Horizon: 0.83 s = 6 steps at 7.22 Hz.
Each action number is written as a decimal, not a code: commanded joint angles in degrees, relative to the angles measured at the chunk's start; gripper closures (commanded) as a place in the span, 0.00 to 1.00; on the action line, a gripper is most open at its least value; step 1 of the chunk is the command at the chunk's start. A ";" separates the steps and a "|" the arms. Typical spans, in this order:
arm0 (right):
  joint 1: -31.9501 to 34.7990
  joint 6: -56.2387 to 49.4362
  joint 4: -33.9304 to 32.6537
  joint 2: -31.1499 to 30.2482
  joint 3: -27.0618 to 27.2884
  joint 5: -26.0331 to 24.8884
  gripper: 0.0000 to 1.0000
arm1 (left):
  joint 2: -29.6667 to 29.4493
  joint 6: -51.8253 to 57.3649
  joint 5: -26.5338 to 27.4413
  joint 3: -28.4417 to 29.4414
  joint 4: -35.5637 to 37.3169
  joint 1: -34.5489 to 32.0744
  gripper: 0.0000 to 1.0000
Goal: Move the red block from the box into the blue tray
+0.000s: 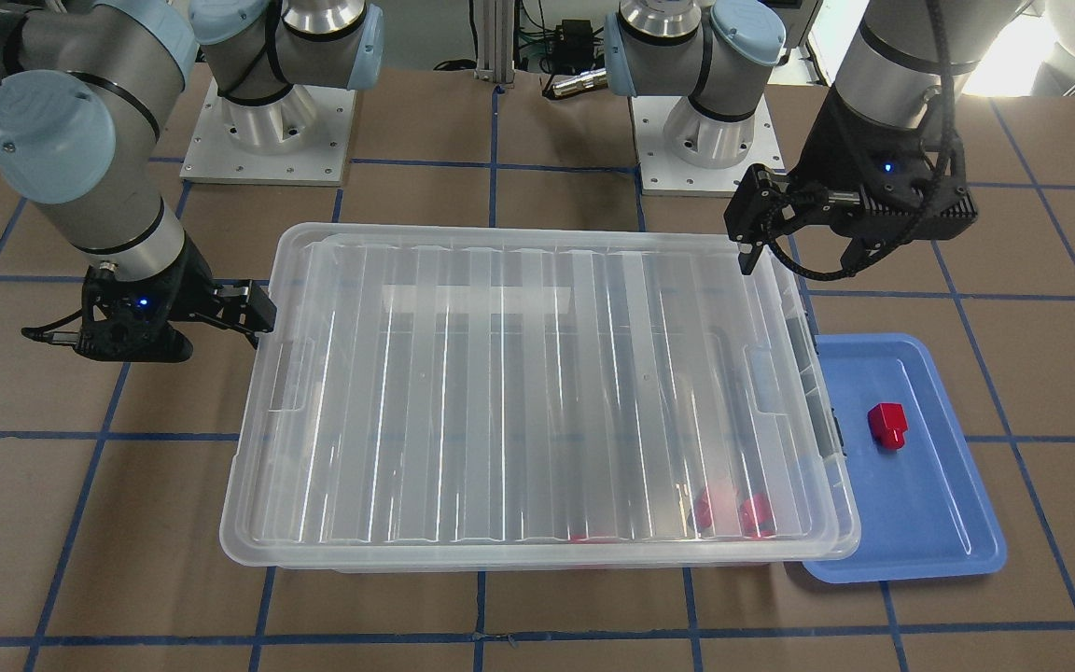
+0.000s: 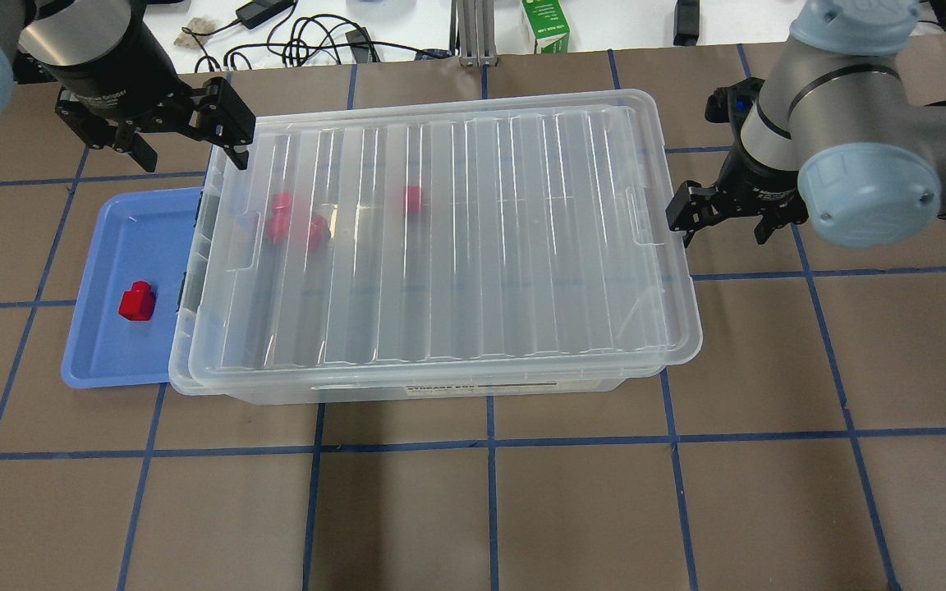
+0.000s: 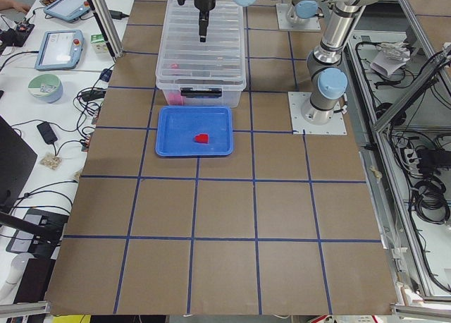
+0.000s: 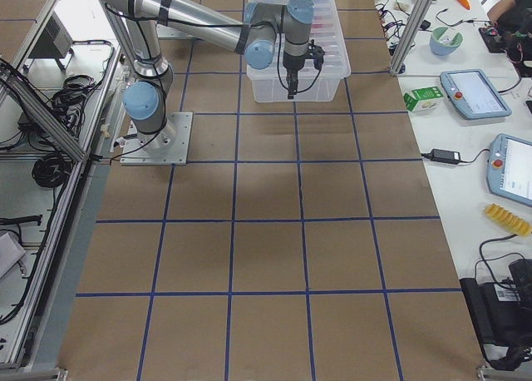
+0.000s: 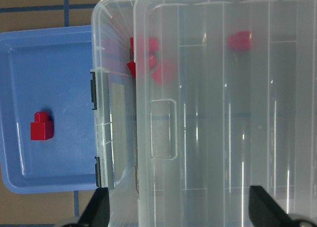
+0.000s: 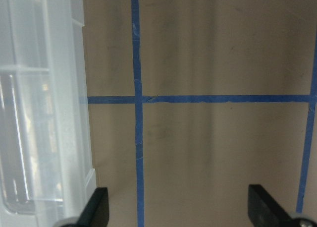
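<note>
Red glossy plastic block (image 2: 136, 301) lying in shallow blue plastic tray (image 2: 99, 238), beside large clear lidded plastic box (image 2: 440, 365) on brown bench (image 2: 522, 509). Left pincer (image 2: 185, 133) above box's tray-side end, fingers apart; right pincer (image 2: 723, 218) beside opposite end, likewise spread, empty.

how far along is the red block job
Done: a red block lies in the blue tray. The lid rests on the box, slightly askew.
In hand: nothing. The left claw and right claw hang open and empty at the box's two ends.
Left: probably only squaring the lid. Other red blocks are inside.
</note>
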 commanded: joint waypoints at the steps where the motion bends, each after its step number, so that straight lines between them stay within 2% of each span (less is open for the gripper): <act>1: 0.69 -0.44 -0.57 0.06 -0.48 -0.06 0.00 | -0.68 0.02 0.05 0.75 -0.40 -0.07 0.00; 3: 0.60 -1.06 -1.27 -0.29 -3.45 -0.24 0.00 | 0.02 -0.07 0.05 0.84 -0.58 0.02 0.00; 6: 3.22 2.00 13.63 -6.17 -13.73 0.29 0.00 | 0.37 -0.07 -0.12 0.22 -0.31 0.02 0.00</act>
